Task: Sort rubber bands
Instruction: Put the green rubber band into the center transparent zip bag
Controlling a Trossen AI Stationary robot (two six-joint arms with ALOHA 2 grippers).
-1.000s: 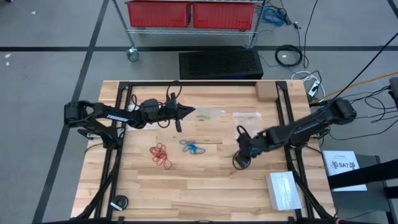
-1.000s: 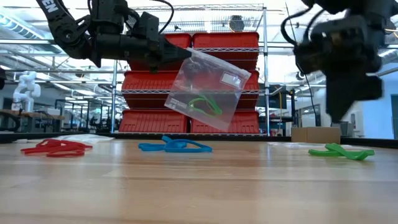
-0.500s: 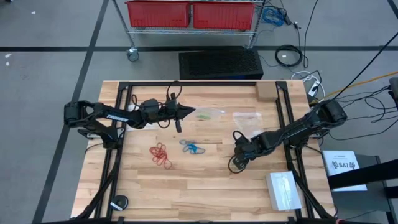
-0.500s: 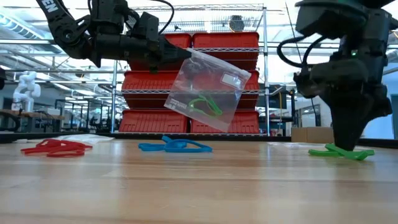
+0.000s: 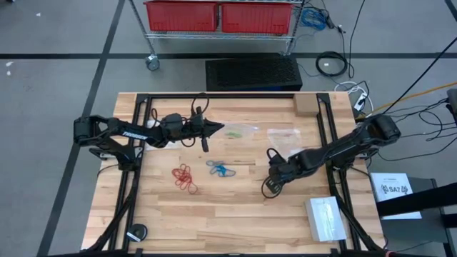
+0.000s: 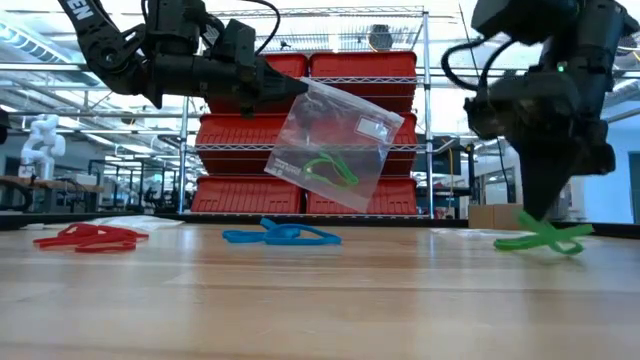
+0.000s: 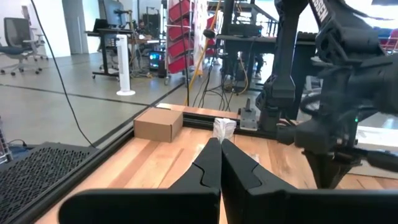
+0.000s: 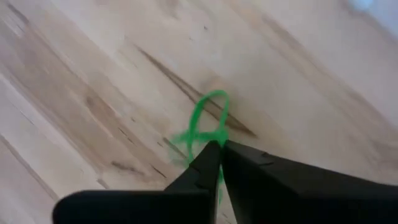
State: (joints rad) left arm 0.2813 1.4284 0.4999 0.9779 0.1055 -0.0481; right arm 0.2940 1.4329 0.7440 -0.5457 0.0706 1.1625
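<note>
Pinching thin green rubber bands [image 8: 208, 127], right gripper [image 8: 219, 149].

A robotics lab or workshop is spreading out around me. A wooden worktable [image 5: 235, 207] is sitting on a grey concrete floor crossed with dark tape lines. A wire shelving cart [image 6: 310, 120] is holding red plastic bins [image 5: 221, 16] behind it. Cables [image 5: 332, 64] are trailing across the floor, and benches, an office chair [image 7: 15, 37] and a white robot arm [image 6: 40, 140] are standing farther back.
</note>
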